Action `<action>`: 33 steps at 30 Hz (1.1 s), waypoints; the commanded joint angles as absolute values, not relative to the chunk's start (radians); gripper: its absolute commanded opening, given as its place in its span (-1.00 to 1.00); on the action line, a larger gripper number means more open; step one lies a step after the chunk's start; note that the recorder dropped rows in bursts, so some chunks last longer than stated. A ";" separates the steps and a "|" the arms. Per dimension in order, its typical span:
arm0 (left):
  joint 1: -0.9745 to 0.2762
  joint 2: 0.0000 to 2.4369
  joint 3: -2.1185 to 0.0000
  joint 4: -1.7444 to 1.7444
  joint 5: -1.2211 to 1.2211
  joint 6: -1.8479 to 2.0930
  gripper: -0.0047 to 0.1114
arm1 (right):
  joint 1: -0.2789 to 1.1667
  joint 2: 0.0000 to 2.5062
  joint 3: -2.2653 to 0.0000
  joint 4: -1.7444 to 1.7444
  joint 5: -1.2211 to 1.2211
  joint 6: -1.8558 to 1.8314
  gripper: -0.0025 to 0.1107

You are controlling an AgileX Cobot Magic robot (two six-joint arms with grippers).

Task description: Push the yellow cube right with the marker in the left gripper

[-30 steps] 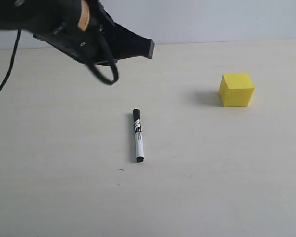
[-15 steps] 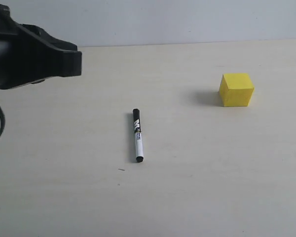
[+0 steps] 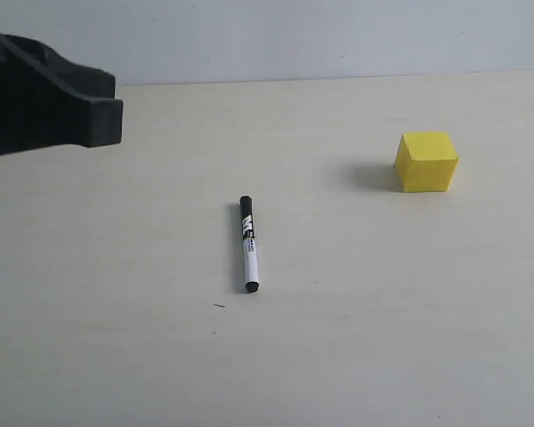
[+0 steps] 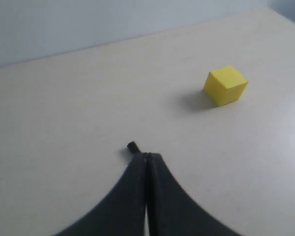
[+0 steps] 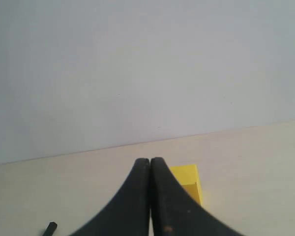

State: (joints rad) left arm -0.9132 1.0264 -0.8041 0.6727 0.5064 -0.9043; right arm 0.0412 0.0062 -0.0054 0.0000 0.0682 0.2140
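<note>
While the empty left pincer is pressed together, the marker lies cap-end rearward.

Marker lies left of cube (well apart).

Your black right gripper has its jaws pressed together. One finger half hides the bright yellow matte cube on the pale tabletop; a small black pen end lies well apart.

I've got open table on every side of the marker; the stretch from it to the yellow cube is unobstructed. Cube's right side open too.
</note>
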 commanded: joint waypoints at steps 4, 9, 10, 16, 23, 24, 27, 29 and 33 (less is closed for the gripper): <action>-0.772 0.957 -0.708 0.613 0.561 -1.069 -0.92 | 0.035 0.000 0.000 -0.006 0.067 0.211 -0.96; -0.603 0.733 -0.512 0.592 0.424 -1.146 -0.92 | 0.035 0.000 0.000 -0.006 0.067 0.211 -0.96; -0.568 0.669 -0.467 0.592 0.390 -1.162 -0.92 | 0.035 0.000 0.000 -0.006 0.067 0.211 -0.96; -0.396 0.334 -0.241 0.612 0.264 -1.163 -0.92 | 0.035 0.000 0.000 -0.006 0.067 0.211 -0.96; -0.214 0.101 -0.090 0.616 0.264 -1.163 -0.92 | 0.035 0.000 0.000 -0.006 0.067 0.211 -0.96; -0.183 0.072 -0.073 0.616 0.264 -1.163 -0.92 | 0.035 0.000 0.000 -0.006 0.067 0.211 -0.96; -0.129 0.010 -0.039 0.616 0.264 -1.163 -0.92 | 0.035 0.000 0.000 -0.006 0.067 0.211 -0.96; -0.109 0.000 -0.017 0.616 0.264 -1.163 -0.92 | 0.035 0.000 0.000 -0.006 0.067 0.211 -0.96; -0.095 0.000 0.000 0.621 0.255 -1.158 -0.92 | 0.035 0.000 0.000 -0.006 0.067 0.211 -0.96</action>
State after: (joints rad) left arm -0.1035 0.0065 -0.0085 0.6097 0.2766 -1.1592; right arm 0.0412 0.0062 -0.0054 0.0000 0.0682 0.2140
